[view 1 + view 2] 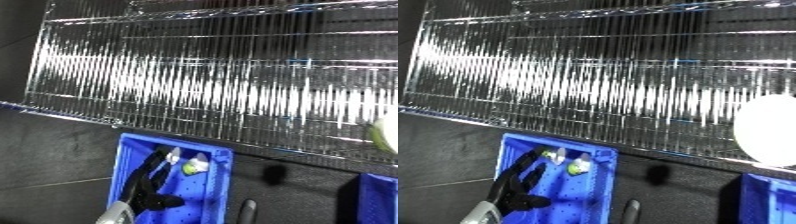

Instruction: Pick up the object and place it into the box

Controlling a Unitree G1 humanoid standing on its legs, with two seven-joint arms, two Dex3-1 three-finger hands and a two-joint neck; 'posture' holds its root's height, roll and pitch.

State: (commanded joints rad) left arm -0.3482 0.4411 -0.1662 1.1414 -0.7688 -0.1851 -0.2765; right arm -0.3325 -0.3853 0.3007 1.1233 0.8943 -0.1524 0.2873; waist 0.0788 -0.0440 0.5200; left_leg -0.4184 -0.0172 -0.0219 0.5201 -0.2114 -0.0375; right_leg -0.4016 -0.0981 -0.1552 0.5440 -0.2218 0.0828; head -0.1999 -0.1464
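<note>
My left black hand (147, 187) is inside the blue plastic bin (222, 180), fingers straight and slightly spread, holding nothing. The small white-and-green object (193, 166) lies in the bin just right of my fingertips, touching or nearly. Long axis unclear. Right hand not visible.

bin (222, 175) is showing bright blue with a dotted pattern on its floor. hand (147, 192) in it is reading black, forearm (115, 216) silver-grey. small object (192, 167) is showing white and yellow-green. wire shelf (222, 85) is glinting silver in thin parallel lines. floor (53, 150) is looking dark grey.
</note>
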